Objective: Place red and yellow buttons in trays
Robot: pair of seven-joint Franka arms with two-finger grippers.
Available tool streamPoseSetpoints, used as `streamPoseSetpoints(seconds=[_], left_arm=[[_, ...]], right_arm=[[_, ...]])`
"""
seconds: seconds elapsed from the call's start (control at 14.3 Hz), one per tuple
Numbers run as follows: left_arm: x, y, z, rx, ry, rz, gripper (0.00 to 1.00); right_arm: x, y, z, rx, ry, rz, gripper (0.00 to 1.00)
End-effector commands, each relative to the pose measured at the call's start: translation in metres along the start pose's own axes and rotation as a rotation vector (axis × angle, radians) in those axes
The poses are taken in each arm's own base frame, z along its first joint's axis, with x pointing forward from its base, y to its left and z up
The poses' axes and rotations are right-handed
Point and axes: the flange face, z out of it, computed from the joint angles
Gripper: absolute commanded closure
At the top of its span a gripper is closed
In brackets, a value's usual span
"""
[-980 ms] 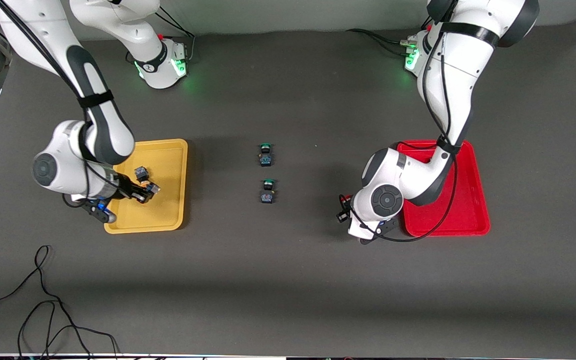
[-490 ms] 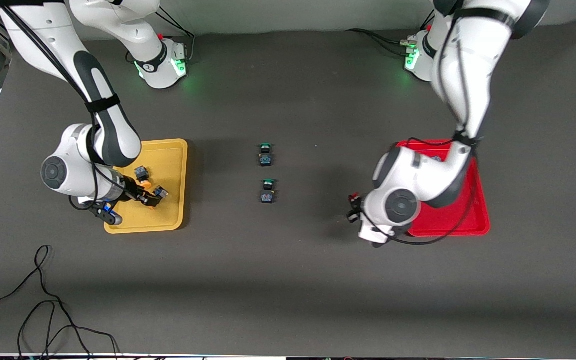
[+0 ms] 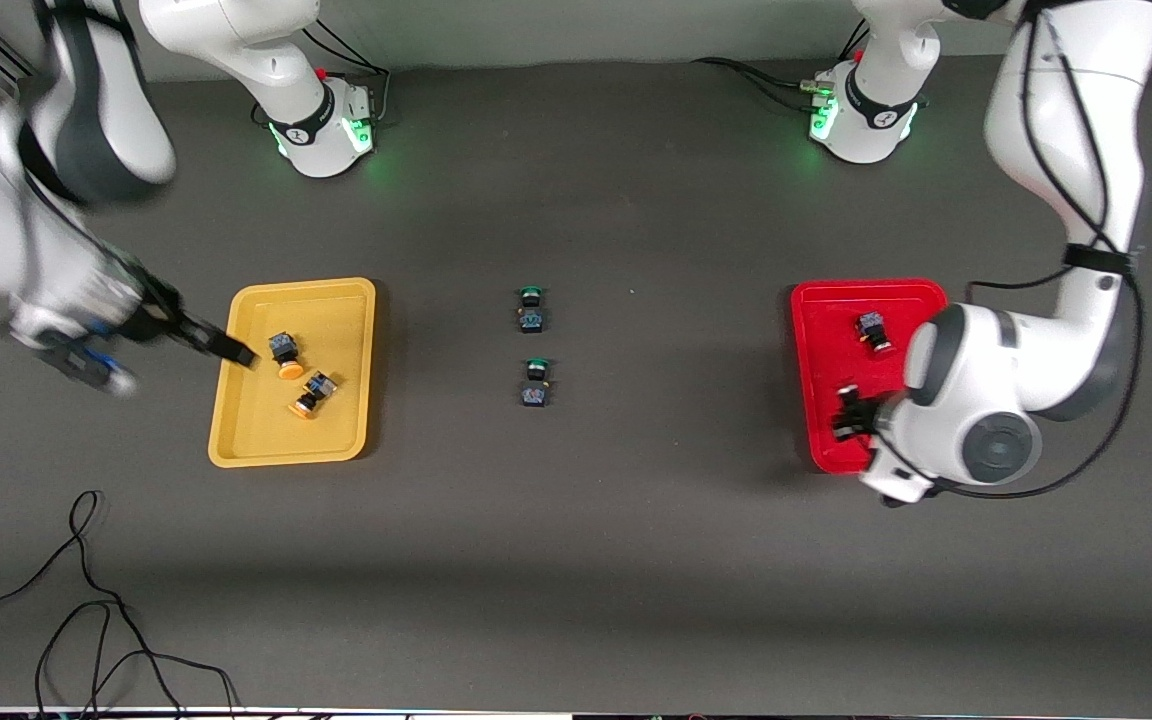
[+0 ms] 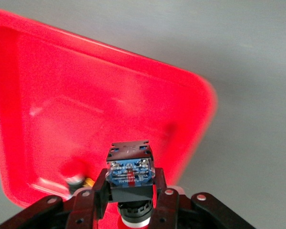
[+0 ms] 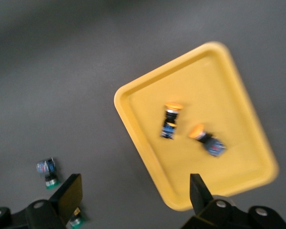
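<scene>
My left gripper [image 3: 848,412] is shut on a red-capped button [image 4: 129,172] and holds it over the part of the red tray [image 3: 826,330] nearest the front camera. A second red button [image 3: 873,330] lies in that tray; it also shows in the left wrist view [image 4: 76,179]. Two yellow buttons [image 3: 284,355] [image 3: 312,393] lie in the yellow tray [image 3: 336,320]. My right gripper [image 3: 231,352] is open and empty over that tray's rim at the right arm's end. The right wrist view shows the tray [image 5: 148,157] and both buttons [image 5: 170,120] [image 5: 207,140].
Two green-capped buttons [image 3: 531,310] [image 3: 535,383] lie at the table's middle, one nearer the front camera than the other; they also show in the right wrist view [image 5: 47,171] [image 5: 76,220]. A black cable [image 3: 86,580] lies near the front corner at the right arm's end.
My right gripper let go of the second yellow button in the yellow tray and drew back up. My left gripper carried the red button from beside the red tray to over it.
</scene>
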Motion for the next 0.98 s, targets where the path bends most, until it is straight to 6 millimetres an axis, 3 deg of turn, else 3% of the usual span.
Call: streamPoseSetpoints(seconds=[0.0,0.14,0.35,0.42,0.49,0.7,0.91], left_arm=[[0.0,-0.048,0.022,-0.017,0.01,0.085,1.0],[0.001,-0.057,0.036,-0.025,0.022,0.093,1.0],[0.001,-0.053,0.052,-0.036,0.052,0.097,1.0],[0.002,-0.052,0.054,-0.037,0.052,0.097,0.63],[0.0,-0.052,0.052,-0.034,0.046,0.091,0.02],[-0.014,-0.048,0.022,-0.026,0.054,0.095,0.0],[-0.04,-0.052,-0.037,-0.021,0.098,0.1,0.0]], right_arm=[[-0.026,-0.014,-0.078,-0.057,0.061,-0.229,0.0],[-0.031,-0.017,-0.108,-0.075,0.038,-0.269,0.0],[-0.031,-0.008,-0.119,-0.08,0.034,-0.321,0.0],[-0.03,-0.004,-0.12,-0.083,0.031,-0.335,0.0],[-0.032,-0.005,-0.122,-0.089,0.033,-0.336,0.0],[-0.034,-0.007,-0.117,-0.098,0.01,-0.341,0.0],[-0.028,-0.009,-0.124,-0.092,0.02,-0.362,0.0]])
